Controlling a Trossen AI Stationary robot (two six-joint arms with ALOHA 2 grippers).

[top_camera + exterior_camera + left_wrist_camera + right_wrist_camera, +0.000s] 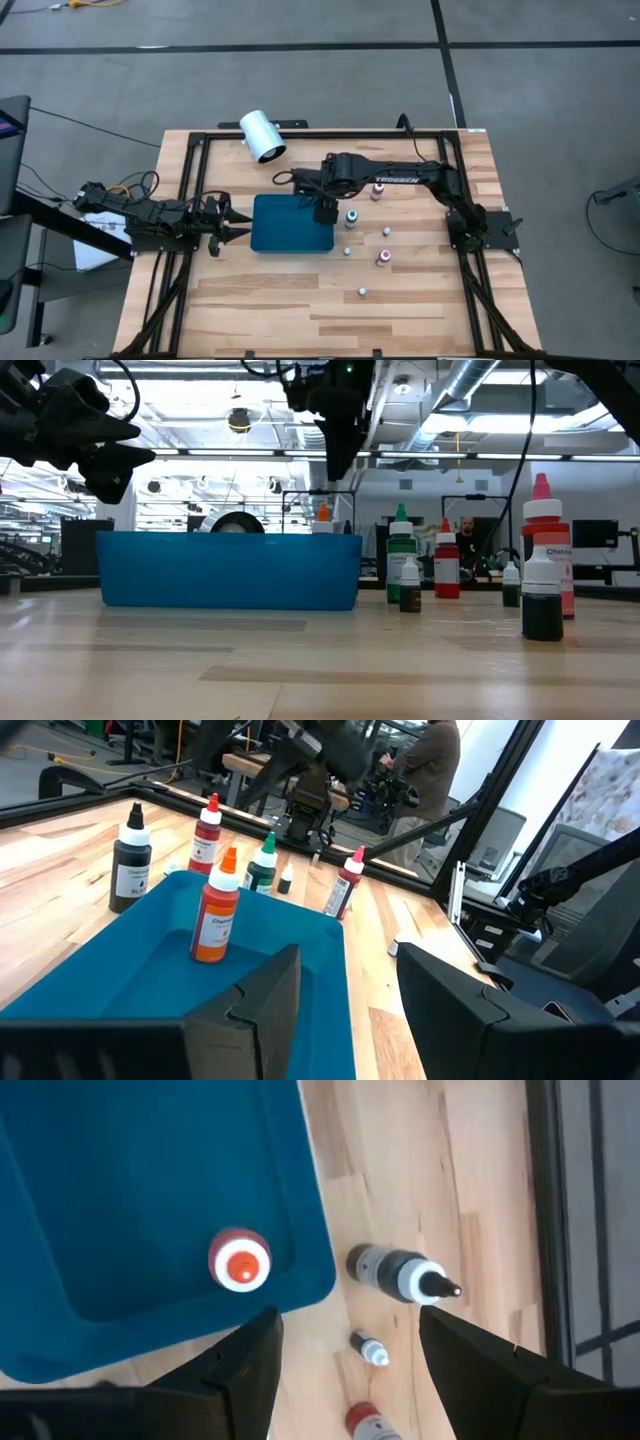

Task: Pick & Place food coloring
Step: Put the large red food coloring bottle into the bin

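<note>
A teal tray (285,225) lies mid-table. One food coloring bottle with an orange top (240,1263) stands upright in it near its right corner (215,910). More food coloring stands on the wood right of the tray: a green-topped bottle (351,216), a pink-topped one (383,258), a red-topped one (377,190) and tiny ones (347,251). My right gripper (348,1320) hangs open above the tray's right edge (325,212), fingers pointing down, nothing between them. My left gripper (345,980) waits open and level at the tray's left edge (225,222).
A large white cylinder (262,136) lies at the table's far edge. A dark bottle with a black tip (400,1273) stands just off the tray's corner. The black frame rails (470,270) run along the table's sides. Bare wood spans the near side (300,310).
</note>
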